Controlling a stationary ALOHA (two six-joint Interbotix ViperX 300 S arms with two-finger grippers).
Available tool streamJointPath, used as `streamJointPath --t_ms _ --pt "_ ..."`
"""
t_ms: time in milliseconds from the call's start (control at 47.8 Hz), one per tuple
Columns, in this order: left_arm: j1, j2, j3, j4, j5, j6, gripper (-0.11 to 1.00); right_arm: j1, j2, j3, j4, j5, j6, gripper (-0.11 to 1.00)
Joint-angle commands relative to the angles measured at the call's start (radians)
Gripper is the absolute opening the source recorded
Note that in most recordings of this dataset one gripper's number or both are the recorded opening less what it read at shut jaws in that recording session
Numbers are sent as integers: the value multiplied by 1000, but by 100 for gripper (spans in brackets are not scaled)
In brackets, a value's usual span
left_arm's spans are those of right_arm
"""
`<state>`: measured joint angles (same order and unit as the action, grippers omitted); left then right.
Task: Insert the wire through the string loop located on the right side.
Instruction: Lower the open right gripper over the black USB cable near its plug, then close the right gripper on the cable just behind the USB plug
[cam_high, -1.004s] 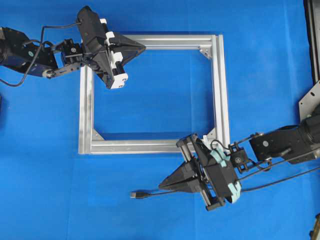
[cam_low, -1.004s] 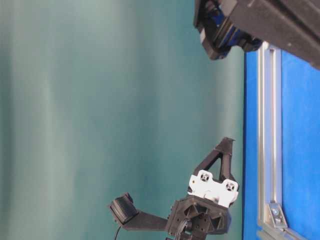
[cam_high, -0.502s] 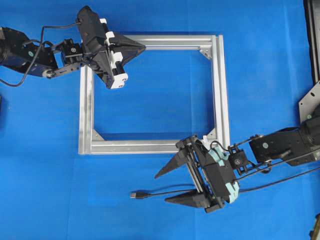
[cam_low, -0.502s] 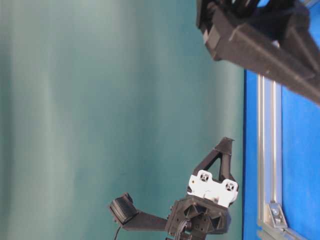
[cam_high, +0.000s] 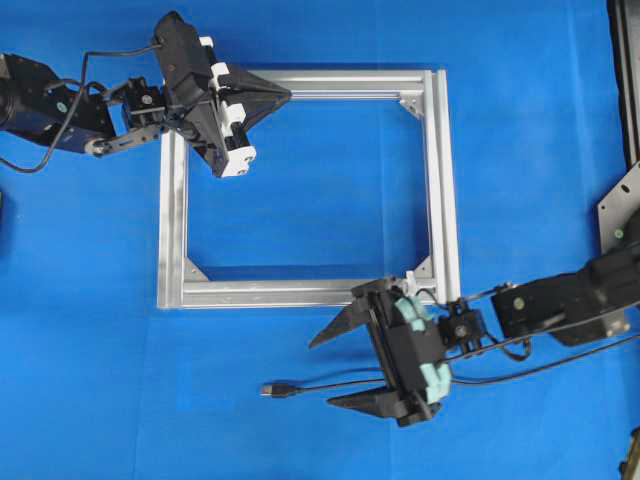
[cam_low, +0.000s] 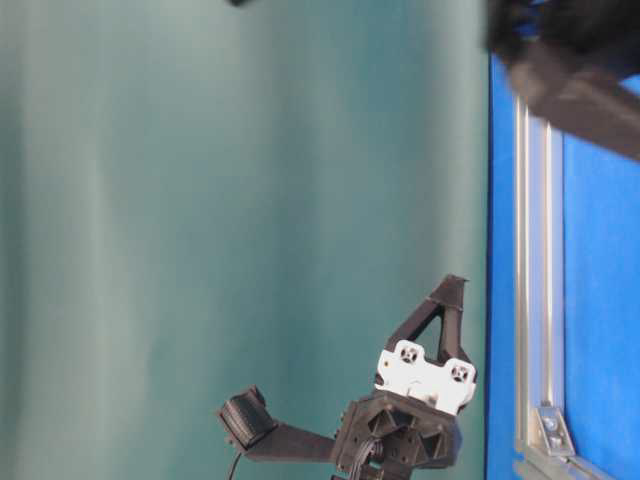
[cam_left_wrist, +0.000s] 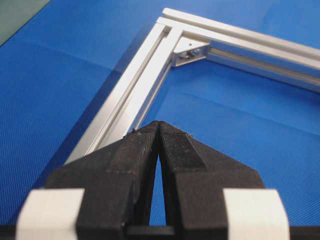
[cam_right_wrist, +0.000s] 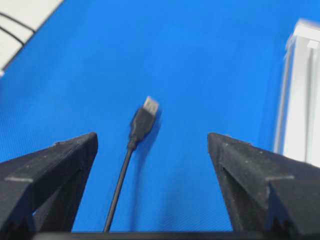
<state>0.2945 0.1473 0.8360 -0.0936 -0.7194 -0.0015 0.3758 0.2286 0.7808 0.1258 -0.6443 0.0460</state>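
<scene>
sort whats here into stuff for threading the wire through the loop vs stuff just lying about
For the job:
- wire, plug end on the mat
- string loop at the frame's near right corner
- right gripper, open around the wire

Just there:
- frame
- left gripper, shut, empty
- blue mat

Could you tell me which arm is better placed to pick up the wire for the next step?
The right. Its gripper is open with the wire lying between its fingers, plug just ahead. The left gripper is shut over the far corner of the frame.
</scene>
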Motion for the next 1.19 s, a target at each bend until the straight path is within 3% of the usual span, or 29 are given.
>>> streamJointPath --t_ms 0,188,565,648,816,920,1004,1171 --pt "2 -32 -8 2 -11 0 0 14 18 -23 38 -6 2 82" --pt "2 -32 -8 2 -9 -3 0 23 91 -40 91 -9 2 82" --pt "2 -37 8 3 -11 -9 0 23 95 -41 101 -34 0 77" --pt "2 -37 9 2 -11 -9 0 25 95 -41 101 -31 -2 66" --pt "2 -37 9 3 -11 -9 0 26 95 -41 97 -25 -8 23" --pt "2 -37 11 2 -11 -9 0 28 95 -41 95 -20 -8 5" --pt "2 -37 11 3 -11 -9 0 28 95 -43 95 -17 -8 -1" --pt "2 -37 9 3 -11 -9 0 28 94 -43 95 -17 -6 -2"
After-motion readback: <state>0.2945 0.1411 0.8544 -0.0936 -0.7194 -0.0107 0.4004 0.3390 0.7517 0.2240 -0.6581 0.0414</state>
